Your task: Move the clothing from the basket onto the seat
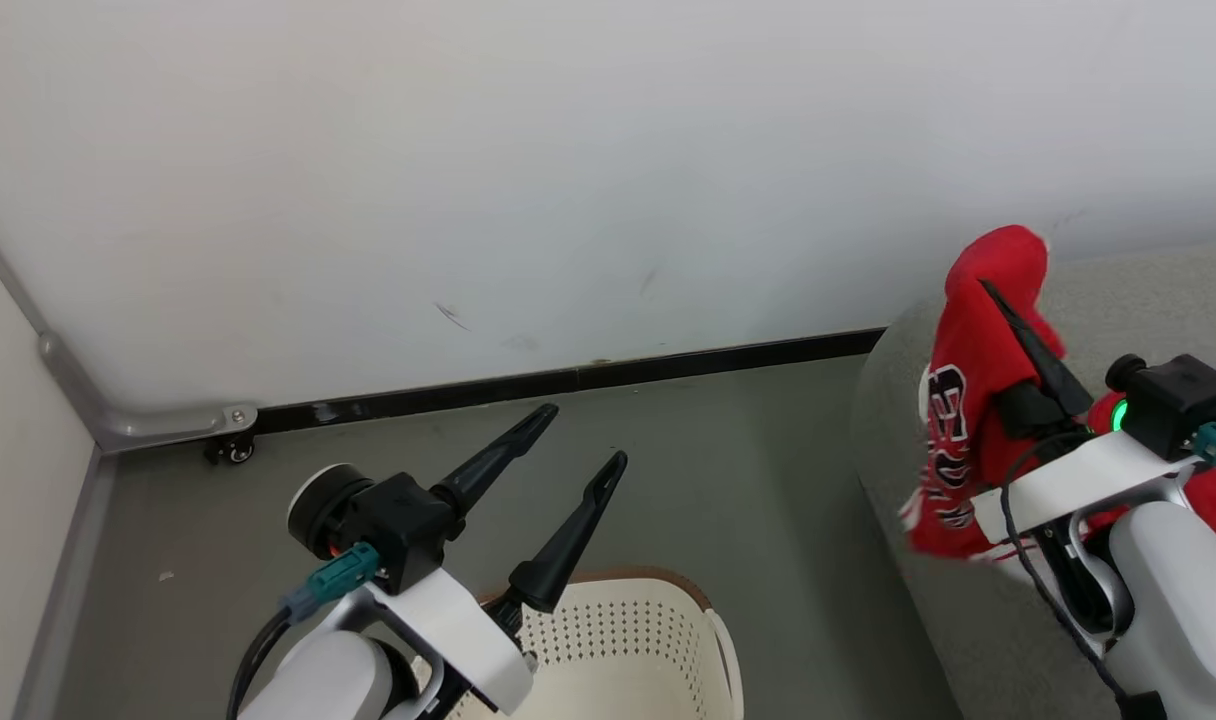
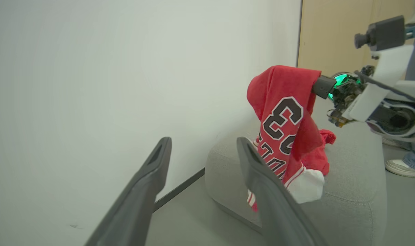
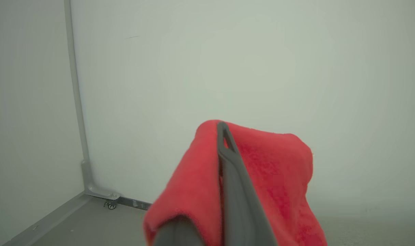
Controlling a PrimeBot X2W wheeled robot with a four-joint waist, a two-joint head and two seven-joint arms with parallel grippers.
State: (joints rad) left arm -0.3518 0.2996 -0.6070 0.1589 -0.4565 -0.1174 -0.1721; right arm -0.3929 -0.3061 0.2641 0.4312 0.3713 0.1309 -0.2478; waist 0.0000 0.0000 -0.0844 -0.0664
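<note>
Your right claw (image 1: 998,305) is clenched on the jersey (image 1: 958,430), pinching its top fold so the cloth drapes over the shut fingers and hangs down with the number facing left. You hold it high over the left edge of the seat (image 1: 1118,290). Its striped hem dangles by the seat's rounded side, and you cannot tell from these views whether it touches the fabric. From the left wrist you can see more red cloth (image 2: 325,138) lying on the seat just behind the jersey, which I take to be the plain garment, already delivered. Your left claw (image 1: 583,435) is released, fingers spread wide and holding nothing, raised above the basket (image 1: 658,625) at the near left and pointing toward the far wall. The part of the basket that shows, its far rim and perforated wall, has no cloth in it. Its floor is hidden under your left arm, so check it before you call the job done. By my reckoning you are near the end: one garment down, the second in the air at the seat's edge and not yet let go. What is left is to carry the jersey a little further right, over the cushion, lower it, and open the right claw. Dropped where it hangs, it may slide to the floor.
</note>
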